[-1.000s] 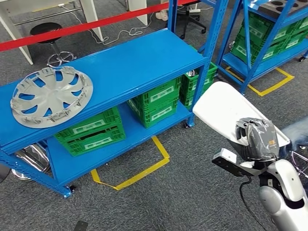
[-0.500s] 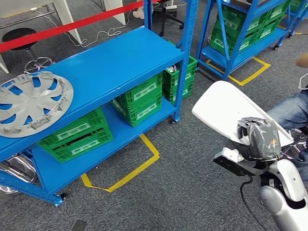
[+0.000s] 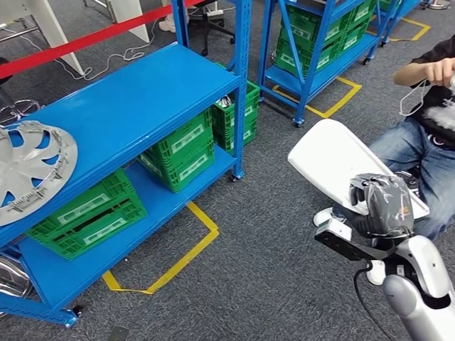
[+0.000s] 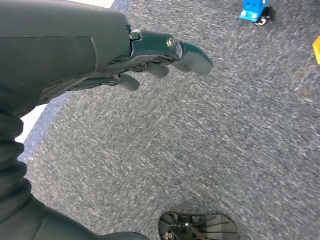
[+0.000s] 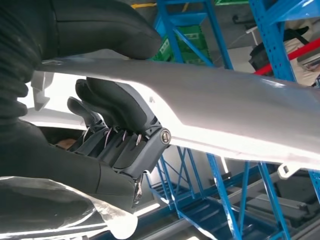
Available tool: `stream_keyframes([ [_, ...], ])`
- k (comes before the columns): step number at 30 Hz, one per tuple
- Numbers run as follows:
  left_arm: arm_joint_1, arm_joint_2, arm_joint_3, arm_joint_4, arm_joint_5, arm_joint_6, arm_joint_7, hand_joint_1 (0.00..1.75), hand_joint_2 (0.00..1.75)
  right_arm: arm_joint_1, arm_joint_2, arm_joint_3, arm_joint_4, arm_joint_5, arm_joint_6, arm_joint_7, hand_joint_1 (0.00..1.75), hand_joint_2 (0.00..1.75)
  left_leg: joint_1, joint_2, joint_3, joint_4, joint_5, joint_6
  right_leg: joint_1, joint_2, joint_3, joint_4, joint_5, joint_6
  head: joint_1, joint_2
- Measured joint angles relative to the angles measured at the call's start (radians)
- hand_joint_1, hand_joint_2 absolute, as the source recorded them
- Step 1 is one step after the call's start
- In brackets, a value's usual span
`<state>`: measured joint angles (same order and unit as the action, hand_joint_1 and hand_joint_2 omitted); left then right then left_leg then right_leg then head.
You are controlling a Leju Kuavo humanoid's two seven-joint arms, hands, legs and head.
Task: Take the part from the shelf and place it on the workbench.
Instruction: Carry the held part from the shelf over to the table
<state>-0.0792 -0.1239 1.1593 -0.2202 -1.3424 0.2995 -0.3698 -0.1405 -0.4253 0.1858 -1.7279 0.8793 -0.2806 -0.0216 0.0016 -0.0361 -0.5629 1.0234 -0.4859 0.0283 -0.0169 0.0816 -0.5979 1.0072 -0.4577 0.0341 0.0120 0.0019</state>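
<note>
Beside the blue shelf (image 3: 123,106), its right hand (image 3: 375,206) grips the white part (image 3: 335,160) (thumb above, fingers beneath). Carry it level, clear of the seated person (image 3: 429,135); left hand (image 4: 151,55) hangs empty.

Right arm (image 3: 424,284) enters lower right of head view, bent, forearm raised. Right hand (image 3: 379,206) clamps white part (image 3: 338,160), thumb one side, fingers (image 5: 109,107) other. Left hand (image 4: 113,50) hangs, fingers extended, holding nothing.

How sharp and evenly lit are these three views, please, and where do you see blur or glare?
Head view: evenly lit and fairly sharp, the white part bright but readable. Left wrist view: the carpet is streaked with motion blur, while the left hand stays crisp. Right wrist view: glare washes out the part's edge beside the right hand; the shelving behind is soft.
</note>
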Motion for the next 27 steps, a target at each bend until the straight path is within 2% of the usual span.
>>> stream_keyframes([
  [2, -0.001, -0.001, 0.0, 0.0, 0.0, 0.0, 0.0, 0.0, 1.75, 0.002, -0.001, -0.003, -0.001, 0.0, 0.0, 0.0, 1.75, 1.75, 0.003, 0.015, 0.002, -0.01, 0.007, 0.01, 0.0, -0.022, -0.017, 0.022, -0.017, 0.01, 0.004, 0.0],
  [3, -0.001, -0.001, 0.0, 0.0, 0.0, 0.001, 0.0, 0.0, 1.75, 0.001, -0.001, -0.004, -0.001, 0.0, -0.001, 0.0, 1.75, 1.75, 0.005, 0.023, 0.003, -0.013, 0.01, 0.015, 0.001, -0.04, -0.037, 0.061, -0.041, 0.014, 0.006, 0.0],
  [5, 0.0, 0.0, 0.0, 0.0, 0.0, 0.002, 0.0, 0.0, 1.75, 0.002, -0.001, -0.004, -0.001, 0.0, -0.001, 0.0, 1.75, 1.75, 0.005, 0.039, 0.002, -0.013, 0.01, 0.019, 0.0, -0.066, -0.097, 0.187, -0.101, 0.021, 0.01, 0.0],
  [6, 0.001, 0.0, 0.0, 0.0, 0.0, 0.002, 0.0, 0.0, 1.75, 0.005, -0.001, -0.004, -0.001, 0.0, -0.001, 0.0, 1.75, 1.75, 0.004, 0.047, 0.001, -0.013, 0.01, 0.019, -0.001, -0.07, -0.124, 0.246, -0.12, 0.024, 0.01, 0.0],
  [7, 0.001, 0.0, 0.0, 0.0, 0.0, 0.002, 0.0, 0.0, 1.75, 0.007, -0.001, -0.004, -0.001, 0.0, -0.001, 0.0, 1.75, 1.75, 0.004, 0.056, 0.001, -0.013, 0.009, 0.019, -0.002, -0.073, -0.138, 0.274, -0.122, 0.027, 0.01, 0.0],
  [8, 0.001, -0.001, 0.0, 0.0, 0.0, 0.002, 0.0, 0.0, 1.75, 0.009, -0.001, -0.004, -0.001, 0.0, -0.001, 0.0, 1.75, 1.75, 0.004, 0.064, 0.001, -0.012, 0.009, 0.018, -0.003, -0.076, -0.132, 0.263, -0.105, 0.029, 0.01, 0.0],
  [9, 0.001, -0.002, 0.0, 0.0, 0.0, 0.002, 0.0, 0.0, 1.75, 0.009, -0.001, -0.004, -0.001, 0.0, -0.001, 0.0, 1.75, 1.75, 0.005, 0.073, 0.002, -0.011, 0.007, 0.016, -0.004, -0.082, -0.105, 0.212, -0.074, 0.029, 0.01, 0.0],
  [11, -0.001, -0.004, 0.0, 0.0, 0.0, 0.002, 0.0, 0.0, 1.75, 0.008, -0.001, -0.005, -0.001, 0.0, -0.001, 0.0, 1.75, 1.75, 0.003, 0.086, 0.003, -0.007, 0.002, 0.008, -0.001, -0.114, -0.031, 0.072, -0.022, 0.026, 0.01, 0.0],
  [12, -0.002, -0.004, 0.0, 0.0, 0.0, 0.002, 0.0, 0.0, 1.75, 0.007, -0.001, -0.005, -0.001, 0.0, -0.001, 0.0, 1.75, 1.75, 0.0, 0.091, 0.002, -0.005, -0.001, 0.003, 0.001, -0.124, -0.005, 0.026, -0.011, 0.021, 0.009, 0.0],
  [13, -0.002, -0.004, 0.0, 0.0, 0.0, 0.002, 0.0, 0.0, 1.75, 0.007, -0.001, -0.006, -0.002, 0.0, -0.001, 0.0, 1.75, 1.75, -0.003, 0.096, 0.002, -0.003, -0.002, -0.001, 0.003, -0.13, 0.007, 0.004, -0.01, 0.015, 0.008, 0.0],
  [15, -0.002, -0.004, 0.0, 0.0, 0.0, 0.002, 0.0, 0.0, 1.75, 0.009, -0.001, -0.006, -0.002, 0.0, -0.001, 0.0, 1.75, 1.75, -0.005, 0.108, 0.003, -0.003, -0.002, -0.009, 0.006, -0.115, 0.006, 0.003, -0.008, 0.001, 0.004, 0.0],
  [17, -0.003, -0.004, 0.0, 0.0, 0.0, 0.002, 0.0, 0.0, 1.75, 0.01, -0.001, -0.008, -0.003, 0.0, -0.002, 0.0, 1.75, 1.75, -0.001, 0.095, -0.001, 0.015, -0.021, -0.02, 0.004, -0.101, 0.004, 0.001, -0.004, -0.012, 0.002, 0.0],
  [19, -0.002, -0.004, 0.0, 0.0, 0.0, 0.002, 0.0, 0.0, 1.75, 0.009, -0.001, -0.009, -0.004, 0.0, -0.002, 0.0, 1.75, 1.75, 0.002, 0.064, -0.036, 0.102, -0.076, -0.028, 0.002, -0.089, 0.005, -0.001, -0.002, -0.022, -0.001, 0.0],
  [21, 0.001, -0.004, 0.001, 0.0, 0.0, 0.002, 0.0, 0.0, 1.75, 0.01, -0.001, -0.008, -0.004, 0.0, -0.002, 0.0, 1.75, 1.75, 0.002, 0.05, -0.092, 0.233, -0.134, -0.028, 0.004, -0.073, 0.005, -0.001, -0.002, -0.027, -0.002, 0.0],
  [22, 0.002, -0.004, 0.001, 0.0, 0.0, 0.002, 0.0, 0.0, 1.75, 0.011, -0.001, -0.007, -0.004, 0.0, -0.002, 0.0, 1.75, 1.75, 0.002, 0.049, -0.109, 0.272, -0.142, -0.027, 0.005, -0.064, 0.005, -0.001, -0.001, -0.027, -0.002, 0.0],
  [23, 0.003, -0.005, 0.001, 0.0, 0.0, 0.002, 0.0, 0.0, 1.75, 0.012, -0.001, -0.007, -0.004, 0.0, -0.002, 0.0, 1.75, 1.75, 0.002, 0.048, -0.112, 0.275, -0.13, -0.024, 0.006, -0.054, 0.005, -0.001, -0.001, -0.028, -0.002, 0.0],
  [24, 0.003, -0.004, 0.001, 0.0, 0.0, 0.002, 0.0, 0.0, 1.75, 0.012, -0.001, -0.007, -0.004, 0.0, -0.002, 0.0, 1.75, 1.75, 0.002, 0.045, -0.096, 0.238, -0.1, -0.02, 0.007, -0.044, 0.005, -0.001, -0.001, -0.027, -0.002, 0.0],
  [25, 0.003, -0.004, 0.001, 0.0, 0.0, 0.002, 0.0, 0.0, 1.75, 0.012, -0.001, -0.006, -0.004, 0.0, -0.002, -0.001, 1.75, 1.75, 0.001, 0.033, -0.066, 0.171, -0.059, -0.014, 0.007, -0.035, 0.006, 0.0, 0.0, -0.027, -0.003, 0.0],
  [27, 0.002, -0.002, 0.001, 0.0, 0.0, 0.002, 0.0, 0.0, 1.75, 0.012, -0.001, -0.006, -0.004, 0.0, -0.003, -0.001, 1.75, 1.75, 0.002, -0.001, -0.012, 0.047, -0.009, -0.003, 0.007, -0.017, 0.003, 0.001, 0.002, -0.021, -0.002, 0.0],
])
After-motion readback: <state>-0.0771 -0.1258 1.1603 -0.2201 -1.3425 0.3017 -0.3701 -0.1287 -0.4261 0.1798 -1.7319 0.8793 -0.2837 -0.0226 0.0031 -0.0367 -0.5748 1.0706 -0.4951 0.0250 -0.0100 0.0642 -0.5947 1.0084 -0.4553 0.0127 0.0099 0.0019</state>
